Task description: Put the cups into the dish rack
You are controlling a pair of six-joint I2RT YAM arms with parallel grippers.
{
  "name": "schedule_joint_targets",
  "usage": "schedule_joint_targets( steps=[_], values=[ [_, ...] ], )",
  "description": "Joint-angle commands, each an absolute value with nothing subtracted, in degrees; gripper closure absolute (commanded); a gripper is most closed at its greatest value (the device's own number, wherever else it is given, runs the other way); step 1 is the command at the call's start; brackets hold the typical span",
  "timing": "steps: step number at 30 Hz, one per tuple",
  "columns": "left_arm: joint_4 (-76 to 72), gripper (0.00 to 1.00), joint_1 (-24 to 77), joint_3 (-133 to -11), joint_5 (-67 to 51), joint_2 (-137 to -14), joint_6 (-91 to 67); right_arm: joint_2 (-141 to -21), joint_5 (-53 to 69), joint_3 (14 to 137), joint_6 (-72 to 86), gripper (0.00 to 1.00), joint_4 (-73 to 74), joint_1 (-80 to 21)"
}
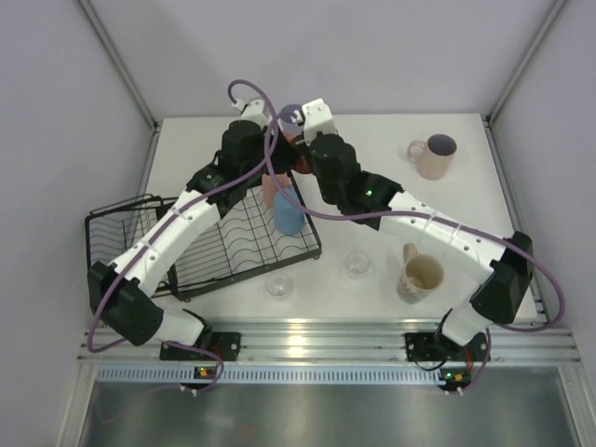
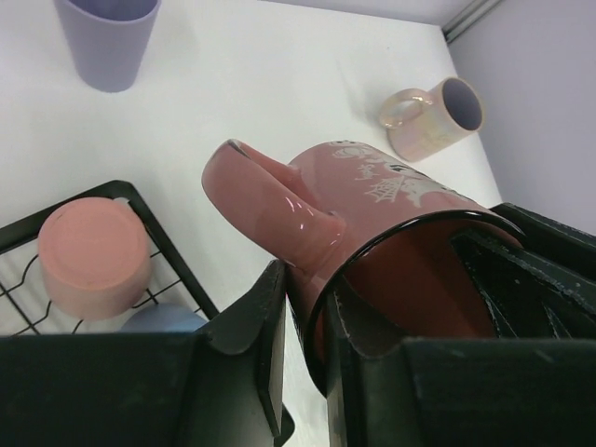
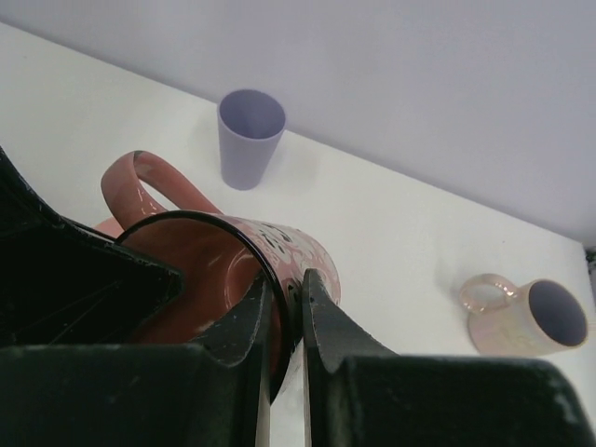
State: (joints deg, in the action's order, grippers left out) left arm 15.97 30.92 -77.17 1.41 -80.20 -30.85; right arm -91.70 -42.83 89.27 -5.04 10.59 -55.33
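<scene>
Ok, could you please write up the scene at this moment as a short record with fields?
Held item: dark pink mug with a web print, tipped over, gripped by the right arm, the left letting go
Left gripper: opening around the mug's rim, next to the handle
Right gripper: shut on another part of the rim
In dish rack: salmon tumbler upside down, blue tumbler beside it
On table, far: lavender tumbler, pale pink mug
On table, near: cream mug, two clear glasses

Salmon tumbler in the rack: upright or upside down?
Upside down: the salmon tumbler in the dish rack shows its closed base, left wrist view.
</scene>
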Motion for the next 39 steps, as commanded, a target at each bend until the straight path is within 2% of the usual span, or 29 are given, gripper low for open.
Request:
schedule_joint_targets(
  steps=[1,8,12,23,31,39],
  values=[
    [-4.3,0.78,30.32,-78.93,-6.24,-77.61,-37.52,-88.16,-39.29,85.79,-11.24,1.0,5.28,-55.11],
    [-4.92,0.64,30.32,-78.75,-7.38,-78.22,-38.23,-86.49,-41.66,80.16,-19.58,1.0,-3.41,-55.11],
    [-4.92,0.59,30.32,-78.66,-7.47,-78.4,-38.32,-86.4,-42.19,76.91,-23.19,1.0,-8.59,-55.11],
    [-2.64,0.53,30.32,-76.29,-4.05,-78.14,-37.97,-87.8,-41.66,71.28,-25.66,1.0,-15.9,-53.7],
    [-0.27,0.39,29.97,-75.41,-2.46,-76.99,-38.06,-87.89,-40.61,69.35,-27.07,1.0,-20.3,-52.56],
    [6.76,0.32,29.62,-75.41,-0.62,-76.2,-38.75,-88.24,-40.34,68.2,-28.91,1.0,-24.78,-51.15]
  ],
)
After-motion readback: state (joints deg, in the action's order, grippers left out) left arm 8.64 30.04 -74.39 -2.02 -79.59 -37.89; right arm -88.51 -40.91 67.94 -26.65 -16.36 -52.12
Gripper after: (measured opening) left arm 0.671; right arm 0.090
